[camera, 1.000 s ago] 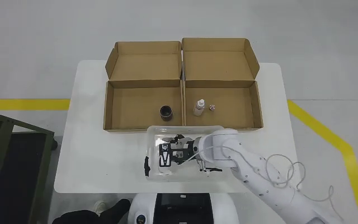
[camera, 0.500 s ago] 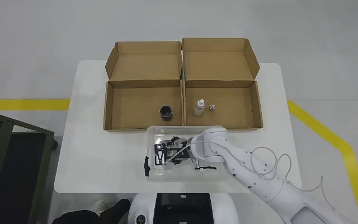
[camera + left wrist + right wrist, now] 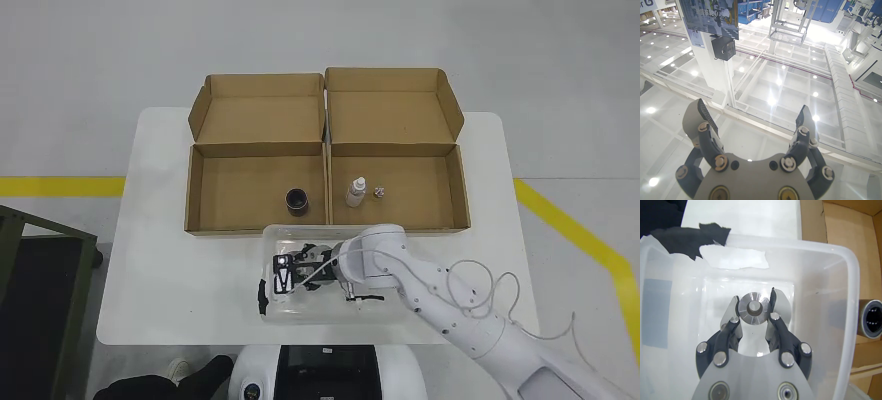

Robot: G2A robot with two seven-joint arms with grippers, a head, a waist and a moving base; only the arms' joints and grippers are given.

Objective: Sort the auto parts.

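Large pale characters cross the dark poster on the white pillar, not clearly readable; white lettering marks blue panels well beyond it.

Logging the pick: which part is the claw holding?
The silver disc with a centre hole, gripped by the right claw inside the clear bin; the dark cylinder and white bottle sit in the cardboard boxes.

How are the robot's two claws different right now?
The left gripper is open and empty; the right gripper is shut on a metal ring. The left gripper faces up at a ceiling; the right gripper sits inside the clear bin. Both have the same pair of ridged fingers.
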